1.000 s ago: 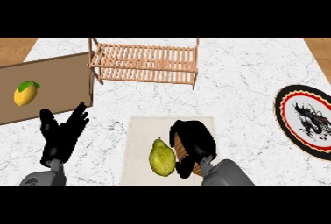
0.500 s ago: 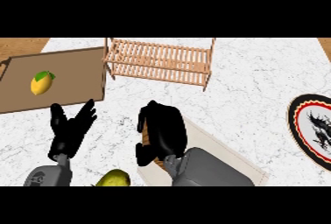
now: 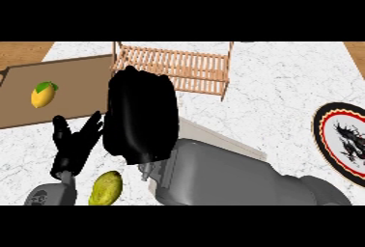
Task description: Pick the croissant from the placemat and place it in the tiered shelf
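**Black hand hogging the whole middle of the counter**

Marble-white counter with grey veins, and most of what you get is the right hand, a big black shape raised up close, back of it turned upward, grey forearm running off to the lower right. Honestly can't tell if its fingers are curled or holding anything; the underside is hidden. No croissant shows anywhere, so if it's in that hand, I can't confirm it.

Left hand sits near the counter's lower-left edge, fingers spread and pointing up, holding nothing. Just beside it, toward the lower edge, lies a yellow-green pear-like fruit.

Wooden tiered shelf stands at the far edge of the counter, slatted, partly behind the right hand's top. To its left, by the far-left corner, lies a brown board with a yellow mango-looking fruit with a green tip resting on it.

A pale strip of placemat peeks out from under the right forearm. Over at the right edge there's a round plate, black rim with a red ring and a dark figure on white, cut off by the view's edge.
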